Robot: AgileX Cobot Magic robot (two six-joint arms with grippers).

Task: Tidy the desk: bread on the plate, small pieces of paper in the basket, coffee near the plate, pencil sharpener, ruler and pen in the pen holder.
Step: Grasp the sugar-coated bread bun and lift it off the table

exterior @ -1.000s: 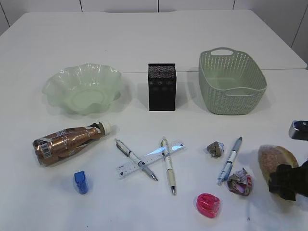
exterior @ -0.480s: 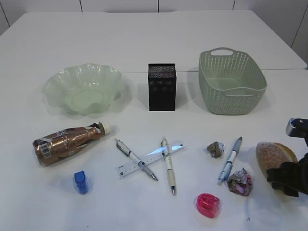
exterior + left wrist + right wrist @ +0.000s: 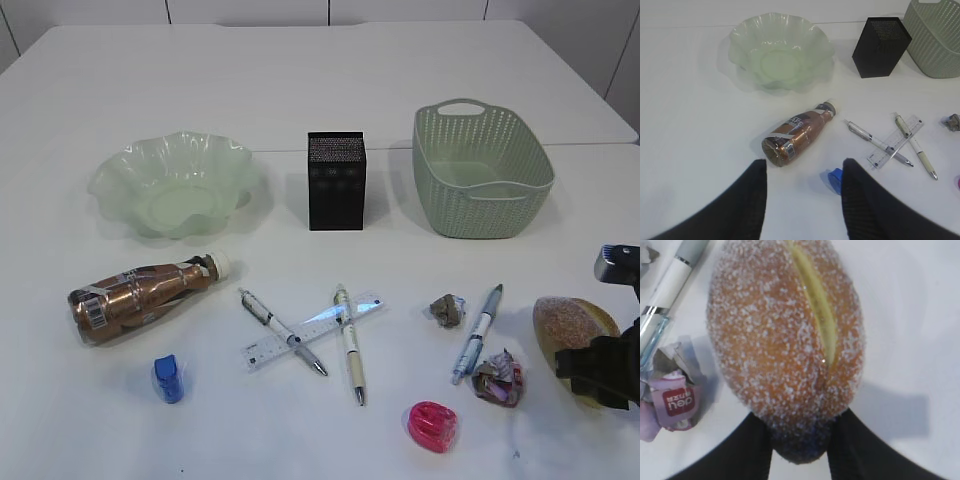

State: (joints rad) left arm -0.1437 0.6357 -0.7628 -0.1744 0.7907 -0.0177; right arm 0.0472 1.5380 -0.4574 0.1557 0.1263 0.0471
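Since a second ago I've seen my right gripper (image 3: 799, 452) draw its jaws in on the bread (image 3: 572, 322); the loaf has shifted and turned a little at the desk's (image 3: 300, 90) right edge. Now both fingers press the near end of the floured loaf from either side, so I call it gripped, though it lies on the tabletop. Just left of that gripper sits a crumpled paper scrap (image 3: 499, 378) with a red label, and beyond it a blue-barrelled pen (image 3: 478, 332) and a second, greyish paper wad (image 3: 448, 310).

My left gripper (image 3: 804, 200) hovers half open with nothing between its jaws. Straight ahead of it lies the coffee bottle (image 3: 798, 133) on its side, with a blue pencil sharpener (image 3: 835, 179) by its right finger. Farther ahead is the ruffled green plate (image 3: 781, 50); off to the right ahead stand the black mesh pen holder (image 3: 881, 46) and the green basket (image 3: 935, 37). The clear ruler (image 3: 896, 142) lies right of it, crossed by two pens.
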